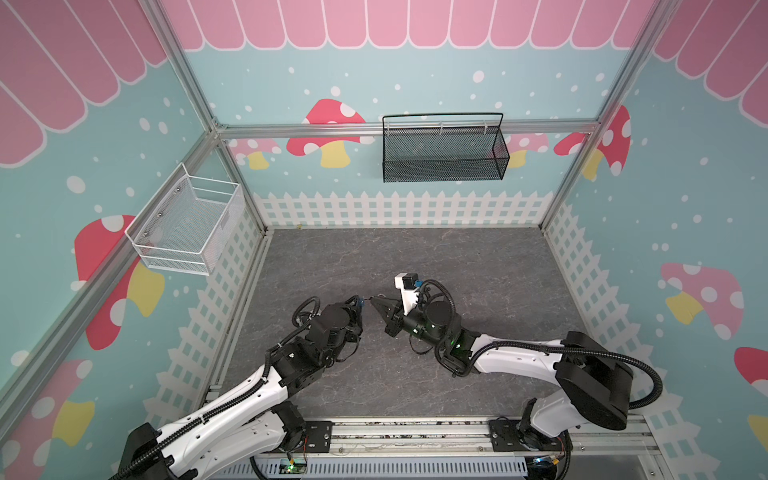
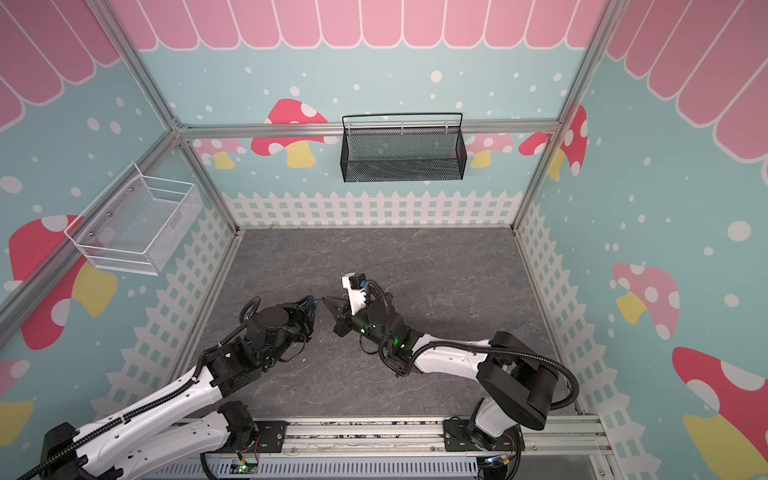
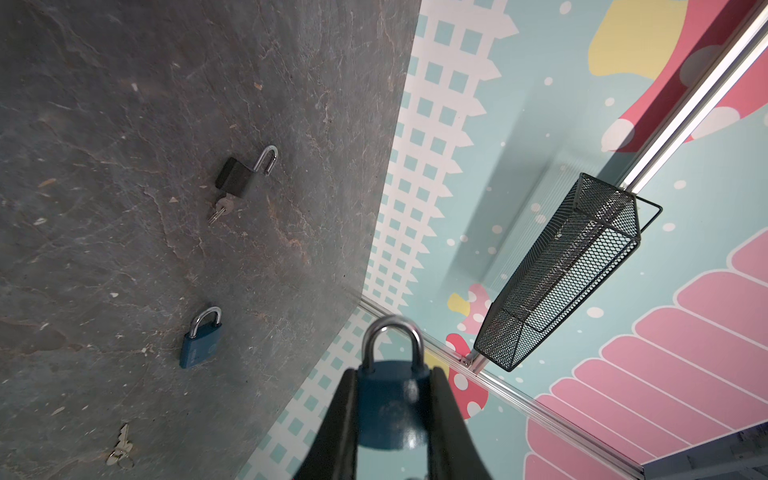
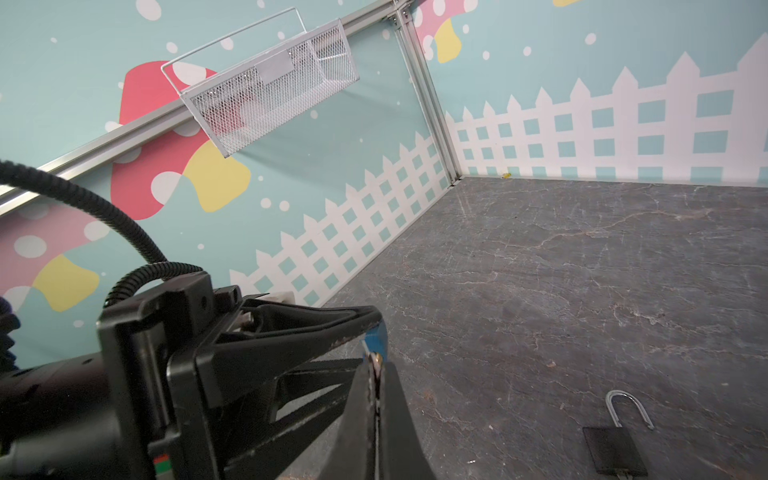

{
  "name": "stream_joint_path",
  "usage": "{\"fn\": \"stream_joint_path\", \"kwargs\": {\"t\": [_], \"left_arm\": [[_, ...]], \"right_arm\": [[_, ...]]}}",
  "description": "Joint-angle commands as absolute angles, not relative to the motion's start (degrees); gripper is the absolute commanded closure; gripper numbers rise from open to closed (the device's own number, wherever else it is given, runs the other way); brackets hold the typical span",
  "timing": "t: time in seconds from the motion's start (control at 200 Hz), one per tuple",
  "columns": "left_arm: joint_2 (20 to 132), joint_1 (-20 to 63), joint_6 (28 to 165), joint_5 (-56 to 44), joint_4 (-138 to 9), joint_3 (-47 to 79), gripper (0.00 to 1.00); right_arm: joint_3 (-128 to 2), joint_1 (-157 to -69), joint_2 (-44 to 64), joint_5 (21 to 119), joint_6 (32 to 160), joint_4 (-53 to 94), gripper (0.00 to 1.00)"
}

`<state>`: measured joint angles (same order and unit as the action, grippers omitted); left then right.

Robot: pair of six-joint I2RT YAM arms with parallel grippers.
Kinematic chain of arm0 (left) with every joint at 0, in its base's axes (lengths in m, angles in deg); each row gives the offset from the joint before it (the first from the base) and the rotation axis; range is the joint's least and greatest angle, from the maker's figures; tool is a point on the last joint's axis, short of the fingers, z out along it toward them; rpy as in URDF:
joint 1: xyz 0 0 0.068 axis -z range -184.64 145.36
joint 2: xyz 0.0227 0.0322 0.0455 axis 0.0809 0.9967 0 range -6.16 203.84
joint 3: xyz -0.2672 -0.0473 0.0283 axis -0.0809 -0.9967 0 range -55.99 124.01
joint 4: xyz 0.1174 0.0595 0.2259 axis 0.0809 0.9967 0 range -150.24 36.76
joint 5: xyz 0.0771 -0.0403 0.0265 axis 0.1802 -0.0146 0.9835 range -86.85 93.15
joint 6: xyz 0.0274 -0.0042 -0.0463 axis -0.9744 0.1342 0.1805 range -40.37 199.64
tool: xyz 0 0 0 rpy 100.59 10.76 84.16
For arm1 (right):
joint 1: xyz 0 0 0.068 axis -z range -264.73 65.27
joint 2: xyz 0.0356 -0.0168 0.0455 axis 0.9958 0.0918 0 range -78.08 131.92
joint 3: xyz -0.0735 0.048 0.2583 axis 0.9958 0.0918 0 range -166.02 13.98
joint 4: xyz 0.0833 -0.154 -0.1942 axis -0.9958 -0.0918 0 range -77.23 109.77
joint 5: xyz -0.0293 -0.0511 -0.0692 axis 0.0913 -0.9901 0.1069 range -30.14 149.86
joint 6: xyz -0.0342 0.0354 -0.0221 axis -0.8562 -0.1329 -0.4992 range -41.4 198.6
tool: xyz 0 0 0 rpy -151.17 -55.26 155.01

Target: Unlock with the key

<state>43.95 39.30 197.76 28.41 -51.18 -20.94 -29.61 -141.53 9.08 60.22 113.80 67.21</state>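
A blue padlock (image 3: 390, 411) with a silver shackle (image 3: 392, 336) is held above the table, my left gripper (image 3: 392, 374) shut on its body. In the right wrist view my right gripper (image 4: 376, 365) is shut on a small metal key (image 4: 377, 359). The key's tip is still short of the underside of the blue padlock (image 4: 377, 338). Both top views show the left gripper (image 1: 358, 302) and right gripper (image 1: 374, 300) tip to tip over the table's middle, with a sliver of blue (image 2: 316, 302) between them. The keyhole itself is hidden.
On the grey table (image 3: 124, 124) lie a black padlock (image 3: 237, 178) with its shackle sprung and a key in it, a second blue padlock (image 3: 199, 345) and a loose key (image 3: 120, 451). A black mesh basket (image 1: 442, 149) and a white wire basket (image 1: 187, 224) hang on the walls.
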Motion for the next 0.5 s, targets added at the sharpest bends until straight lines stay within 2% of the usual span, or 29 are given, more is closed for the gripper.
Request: {"fn": "stream_joint_path", "kwargs": {"t": [0.0, 0.495], "left_arm": [[44.53, 38.95, 203.06, 27.62, -53.37, -19.85, 1.0], [43.98, 38.95, 203.03, 27.54, -54.97, -19.96, 1.0]], "right_arm": [[-30.25, -142.06, 9.52, 58.88, 112.67, 69.31, 1.0], [-29.97, -142.13, 10.95, 58.03, 113.24, 69.34, 1.0]]}}
